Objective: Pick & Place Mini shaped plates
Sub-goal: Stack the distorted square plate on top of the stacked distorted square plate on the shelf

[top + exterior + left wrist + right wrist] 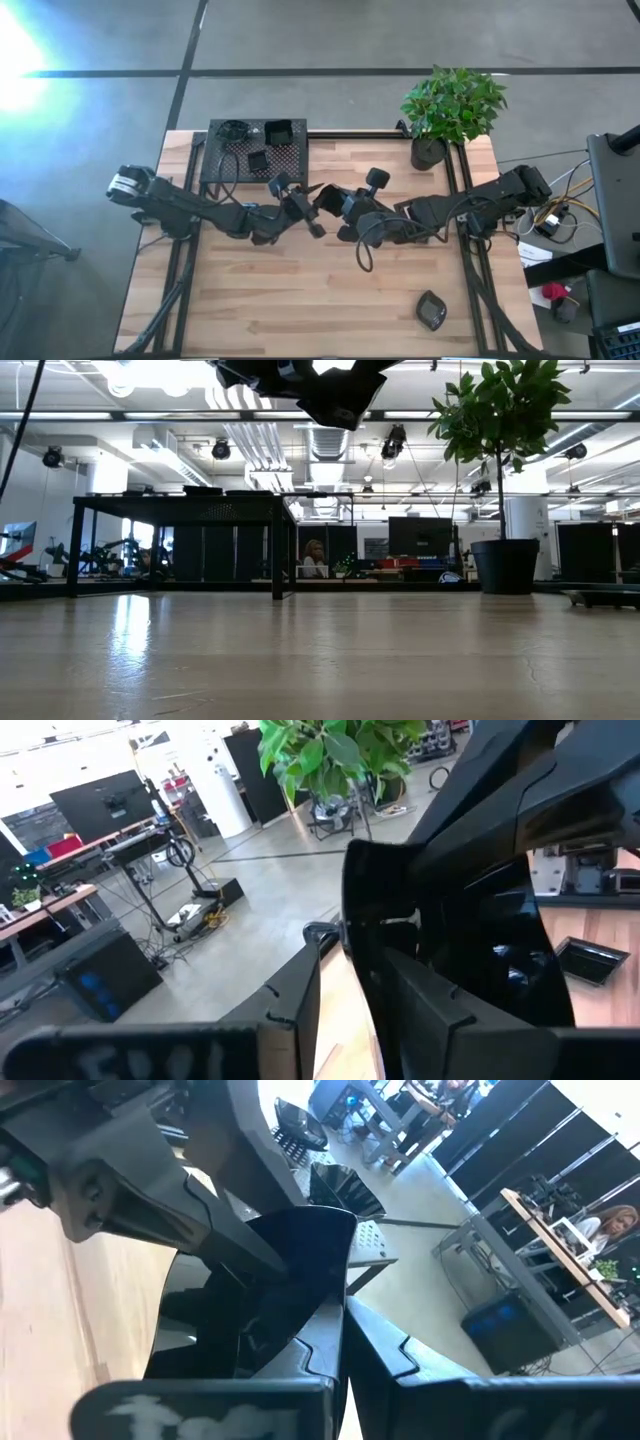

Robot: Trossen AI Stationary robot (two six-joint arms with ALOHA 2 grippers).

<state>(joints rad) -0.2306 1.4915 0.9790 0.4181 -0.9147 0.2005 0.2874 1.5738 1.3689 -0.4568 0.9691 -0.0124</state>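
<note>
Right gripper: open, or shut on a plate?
Shut: the right gripper pinches a small black plate by its edge, seen in its wrist view.

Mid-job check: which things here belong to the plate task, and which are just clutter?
Job: plate in the shut right hand; open left hand beside it; plates on the stand; lone plate on the table.
Lying about: potted plant.

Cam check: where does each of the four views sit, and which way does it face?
High: overhead, straight down; both arms meet mid-table over a mini plate.
Low: table height, level into room; only grippers overhead.
Left wrist: past own fingers at that plate.
Right wrist: past own fingers, plate held.
Shared: potted plant in high and low.
</note>
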